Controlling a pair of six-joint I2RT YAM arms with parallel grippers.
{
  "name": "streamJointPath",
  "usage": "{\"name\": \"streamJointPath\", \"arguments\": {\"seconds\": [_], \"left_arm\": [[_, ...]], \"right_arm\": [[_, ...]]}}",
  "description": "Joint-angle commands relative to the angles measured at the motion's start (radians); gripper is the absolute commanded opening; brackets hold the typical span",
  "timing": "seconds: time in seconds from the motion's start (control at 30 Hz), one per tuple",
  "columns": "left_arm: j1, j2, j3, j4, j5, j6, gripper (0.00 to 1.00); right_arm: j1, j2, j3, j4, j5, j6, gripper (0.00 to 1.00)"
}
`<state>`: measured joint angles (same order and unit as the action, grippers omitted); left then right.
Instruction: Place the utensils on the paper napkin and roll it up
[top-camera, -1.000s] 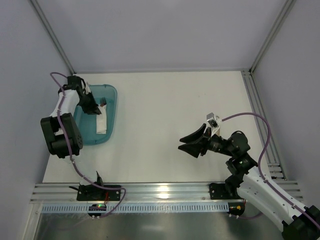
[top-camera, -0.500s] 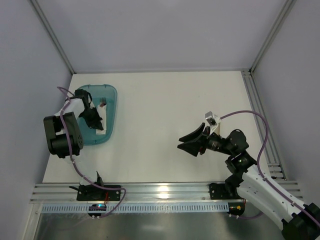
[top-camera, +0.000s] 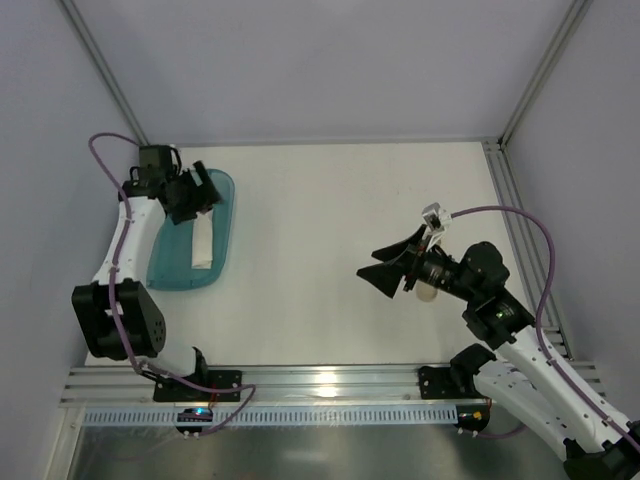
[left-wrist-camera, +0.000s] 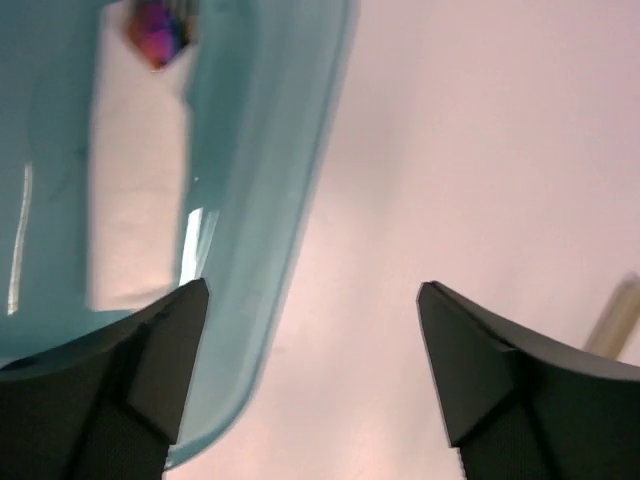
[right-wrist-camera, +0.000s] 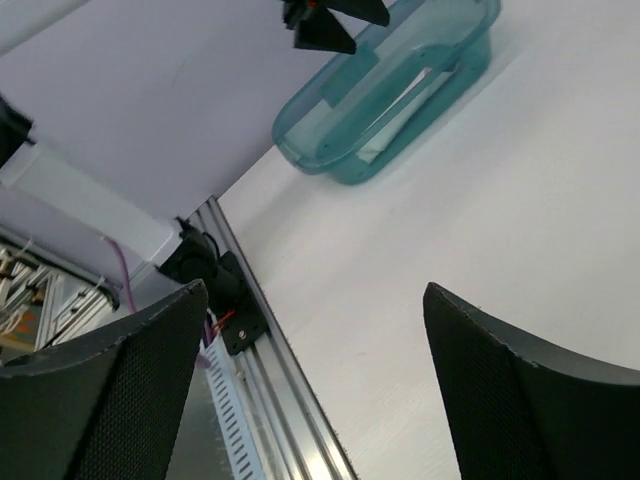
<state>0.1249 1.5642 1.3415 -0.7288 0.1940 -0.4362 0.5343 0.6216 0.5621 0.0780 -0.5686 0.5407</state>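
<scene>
The left pincer (left-wrist-camera: 312, 290) hangs over the far end of the teal tub (top-camera: 178, 275), jaws well apart with nothing between them. The right pincer (right-wrist-camera: 315, 290) hovers over the bare counter (top-camera: 300, 200), well apart from the tub, spread wide and equally empty. We see no napkin laid out on the counter and cannot make out a fork anywhere. The only likely task items are a pale flat strip (top-camera: 203, 243) and a shiny purple-and-red thing at its far end, on the tub's floor, toward the side nearer the middle of the counter, and we cannot tell whether the strip is the folded napkin or the knife. In the left wrist view one finger sits over the tub and the other over the counter, so we judge that a straight descent would land on the rim or clamp the wall instead of the strip. The tub looks light, and a push on its wall could slide or tip it, with the right arm too far off to steady it. A thin strip lying flat on slick plastic may also slip from the fingertips, or crumple or tear if it is paper. A small beige thing (top-camera: 428, 293) lies under the right arm, and we think a low sweep there could knock it away.
</scene>
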Motion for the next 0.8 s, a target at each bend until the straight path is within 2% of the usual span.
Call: {"name": "streamJointPath", "arguments": {"seconds": [0.0, 0.07, 0.1, 0.2, 0.3, 0.43, 0.53, 0.77], "left_arm": [[-0.152, -0.107, 0.025, 0.034, 0.050, -0.027, 0.99], [-0.296, -0.182, -0.004, 0.066, 0.035, -0.041, 1.00], [-0.344, -0.208, -0.037, 0.080, 0.019, -0.051, 0.99], [-0.583, -0.346, -0.126, 0.146, -0.039, -0.068, 1.00], [-0.694, -0.485, -0.227, 0.233, -0.051, -0.113, 0.99], [-0.740, -0.641, -0.359, 0.299, 0.044, -0.133, 1.00], [-0.748, -0.722, -0.421, 0.304, 0.079, -0.153, 1.00], [-0.748, -0.831, -0.463, 0.316, 0.084, -0.161, 1.00]], "right_arm": [[-0.002, -0.013, 0.131, -0.233, 0.206, -0.050, 0.89], [-0.005, -0.007, 0.174, -0.361, 0.281, -0.065, 0.96], [-0.002, -0.005, 0.208, -0.397, 0.352, -0.061, 0.97], [-0.003, -0.016, 0.263, -0.512, 0.403, -0.045, 1.00], [-0.002, -0.039, 0.307, -0.602, 0.488, -0.012, 1.00], [-0.002, -0.063, 0.321, -0.664, 0.541, 0.005, 1.00], [-0.003, -0.080, 0.291, -0.643, 0.530, 0.007, 1.00], [-0.002, -0.094, 0.268, -0.627, 0.538, 0.007, 1.00]]}}
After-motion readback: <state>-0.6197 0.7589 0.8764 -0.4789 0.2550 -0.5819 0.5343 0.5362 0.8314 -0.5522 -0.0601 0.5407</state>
